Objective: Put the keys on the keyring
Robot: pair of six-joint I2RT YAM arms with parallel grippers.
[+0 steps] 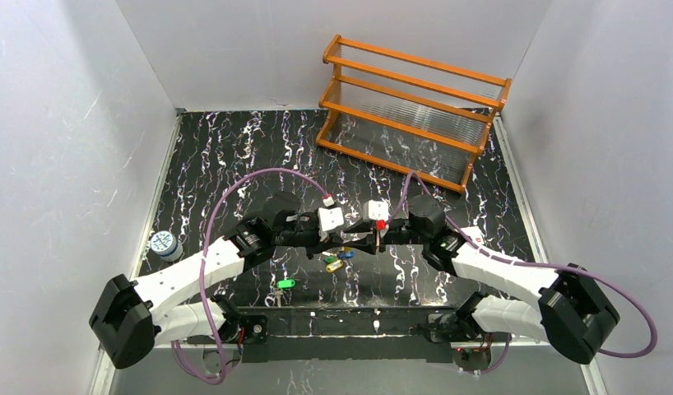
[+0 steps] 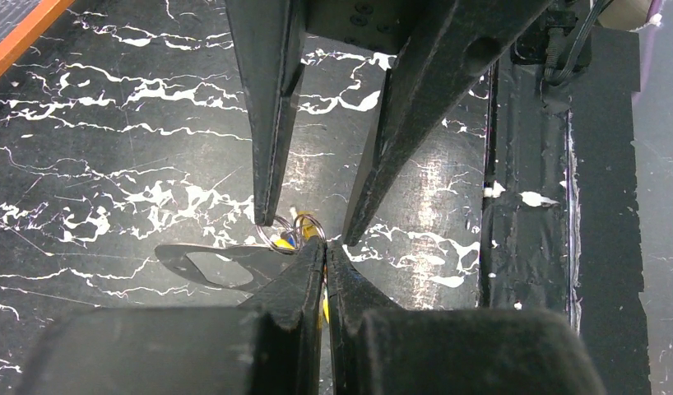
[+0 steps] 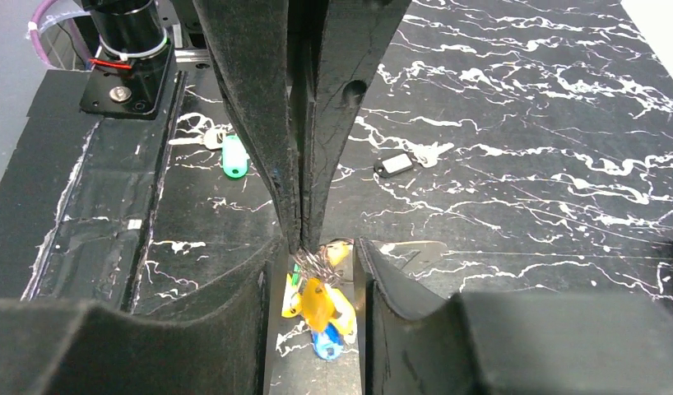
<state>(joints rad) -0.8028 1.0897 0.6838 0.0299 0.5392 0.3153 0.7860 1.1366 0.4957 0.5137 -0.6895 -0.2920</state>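
Left gripper (image 3: 303, 245) pinched tight on the keyring (image 3: 317, 262), yellow and blue keys (image 3: 318, 300) dangling, right gripper (image 2: 307, 229) spread apart either side.

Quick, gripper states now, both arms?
Left gripper: closed on the silvery metal keyring, coloured-headed keys hanging.
Right gripper: open, straddling them.

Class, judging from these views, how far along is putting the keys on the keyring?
Done: a yellow key and a blue key seem to hang at the keyring. In hand: the left gripper is shut on that keyring, the right gripper open around it. Left: a green key and a dark key lie loose on the table.
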